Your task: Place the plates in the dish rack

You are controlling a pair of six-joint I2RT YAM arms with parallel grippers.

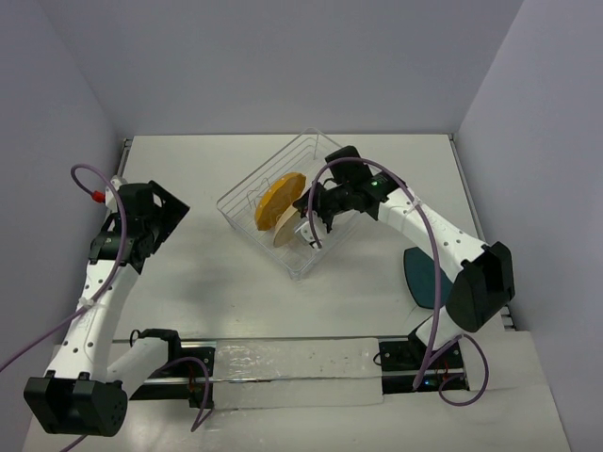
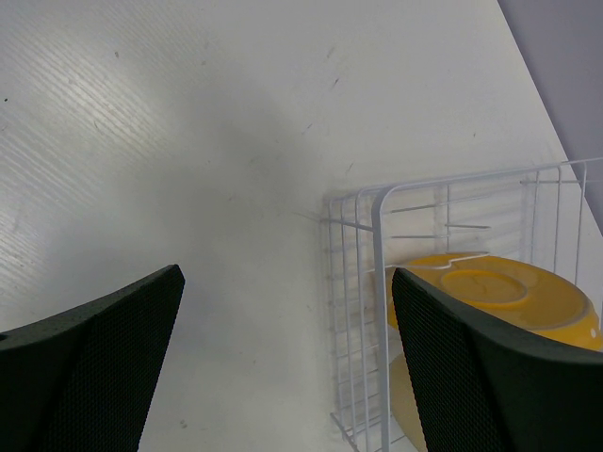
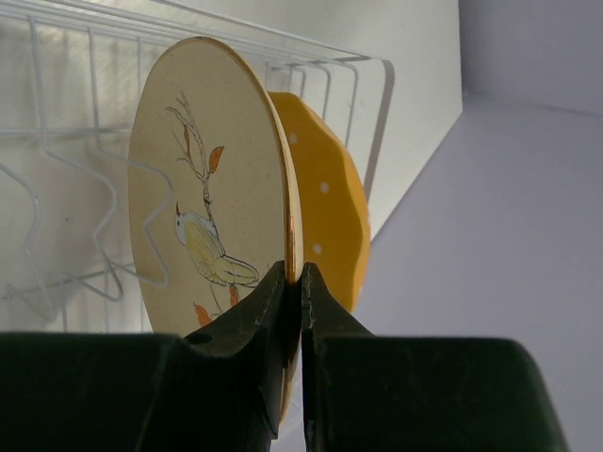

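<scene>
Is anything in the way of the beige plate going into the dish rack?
Nothing visible. The right tool grips the beige plate on edge in the dish rack, the orange plate standing beside it.

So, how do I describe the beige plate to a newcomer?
Find the wire dish rack mid-table; two plates stand on edge inside. The beige plate, pinched by the right gripper, carries a painted bird, while its neighbour is orange-yellow with pale dots.

Smooth white-coated wire dish rack [image 2: 378,282]; matt, speckled beige plate [image 3: 207,188].

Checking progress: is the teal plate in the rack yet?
Out. The teal plate lies flat on the table, right of the dish rack.
</scene>
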